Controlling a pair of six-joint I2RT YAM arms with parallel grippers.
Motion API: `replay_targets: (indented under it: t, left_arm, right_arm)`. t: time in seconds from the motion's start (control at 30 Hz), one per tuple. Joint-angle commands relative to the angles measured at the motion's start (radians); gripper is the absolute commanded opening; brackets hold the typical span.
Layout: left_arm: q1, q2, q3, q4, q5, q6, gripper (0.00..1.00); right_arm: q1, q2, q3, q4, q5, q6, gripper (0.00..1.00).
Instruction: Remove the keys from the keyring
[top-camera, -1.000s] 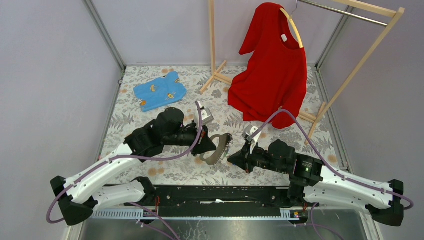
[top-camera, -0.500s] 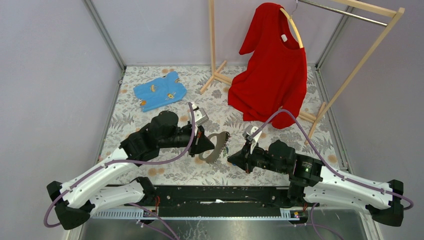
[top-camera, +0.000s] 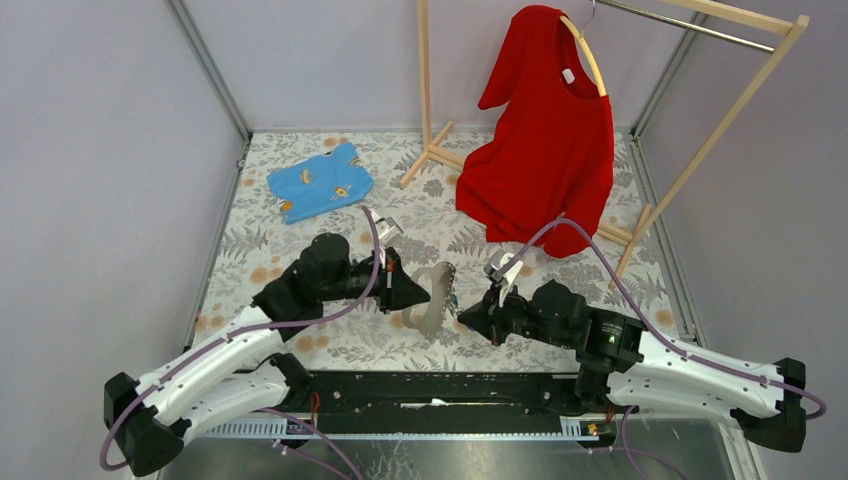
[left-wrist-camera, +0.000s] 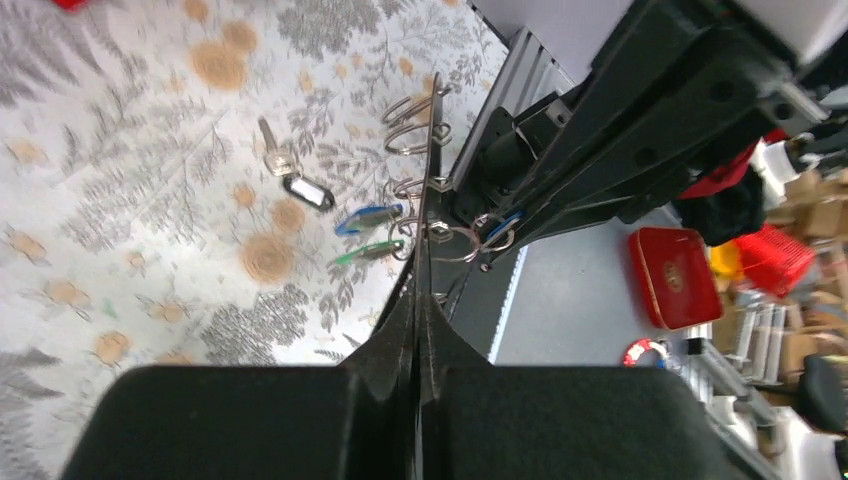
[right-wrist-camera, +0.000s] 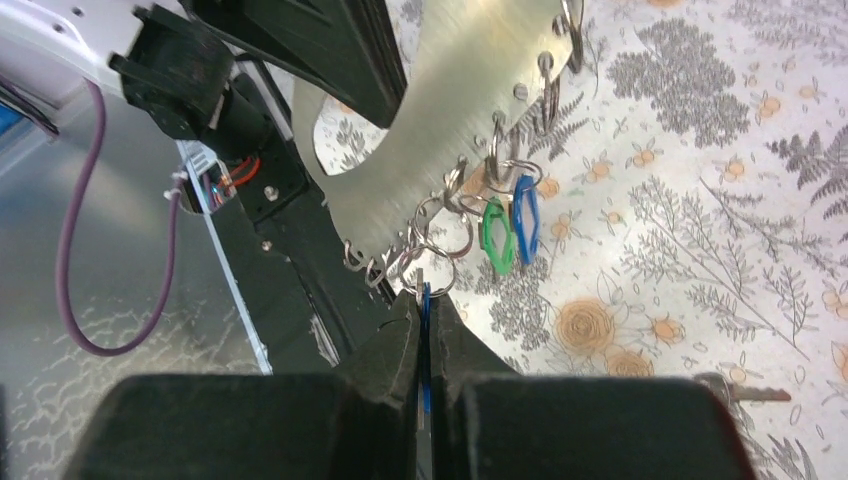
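Left gripper (left-wrist-camera: 418, 295) jaws are clamped on the metal keyring plate (right-wrist-camera: 450, 130); right gripper (right-wrist-camera: 424, 322) jaws pinch a blue key (right-wrist-camera: 425, 298) between them, its ring just ahead.

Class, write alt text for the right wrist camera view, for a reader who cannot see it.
The right gripper pinches a thin blue tag on a small ring hanging from a curved metal plate that the left gripper holds. A green tag and a blue hexagonal tag dangle from neighbouring rings; a loose key lies on the floral tablecloth.
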Motion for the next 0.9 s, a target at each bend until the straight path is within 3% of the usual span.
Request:
replay_targets:
  t: [0.0, 0.17, 0.37, 0.6, 0.87]
  left_arm:
    - [0.058, -0.033, -0.183, 0.354, 0.01, -0.257, 0.0]
    - [0.066, -0.035, -0.421, 0.609, -0.064, -0.385, 0.01]
    - [0.045, 0.005, -0.632, 0.93, -0.151, -0.434, 0.29]
    - [0.012, 0.039, -0.699, 0.991, -0.287, -0.324, 0.36]
    - [-0.042, -0.198, -0.685, 0.789, -0.382, -0.135, 0.35]
  right_arm:
    - [0.007, 0.025, 0.064, -0.105, 0.028, 0.01, 0.0]
    - [0.007, 0.114, 0.119, -0.179, -0.016, 0.024, 0.0]
    - [0.007, 0.248, 0.193, -0.223, -0.036, 0.017, 0.0]
    - [0.007, 0.376, 0.245, -0.225, -0.04, 0.018, 0.0]
    - [0.006, 0.455, 0.3, -0.278, -0.02, 0.023, 0.0]
